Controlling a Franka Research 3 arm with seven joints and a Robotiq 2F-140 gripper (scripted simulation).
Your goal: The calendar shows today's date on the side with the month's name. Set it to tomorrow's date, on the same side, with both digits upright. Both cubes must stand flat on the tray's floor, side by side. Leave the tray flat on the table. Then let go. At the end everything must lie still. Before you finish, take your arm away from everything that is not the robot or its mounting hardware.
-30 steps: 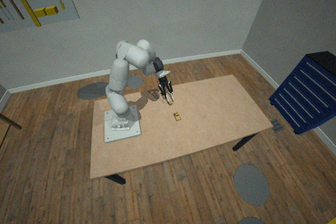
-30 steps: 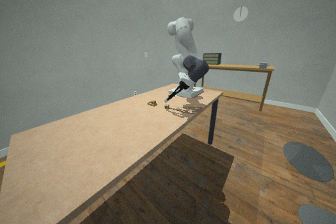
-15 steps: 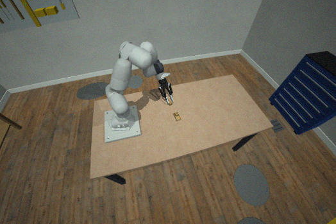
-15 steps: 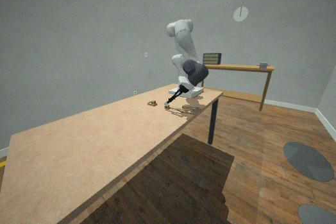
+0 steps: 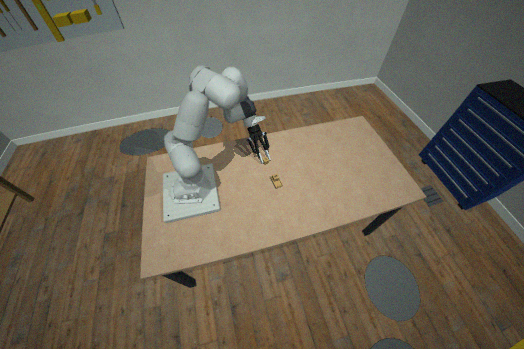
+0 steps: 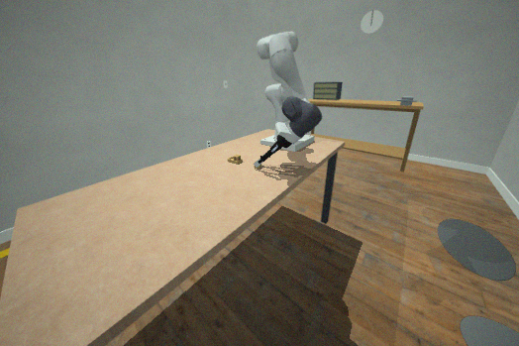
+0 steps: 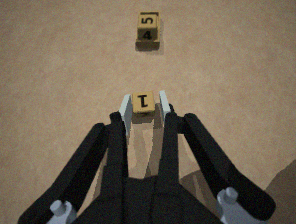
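A wooden cube with the digit 1 on top lies between the fingers of my gripper, and a narrow gap shows on each side of it. The fingers stand partly open around it, low over the table, also in the top view and the exterior view. The small wooden tray lies a short way beyond the fingertips. It holds the other cube, which shows 5 on top and 4 on the side facing me. The tray also shows in the top view and the exterior view. No month name is readable.
My arm's base plate stands at the table's left part. A blue drawer cabinet stands on the floor to the right of the table. A wooden side table stands by the wall behind the arm.
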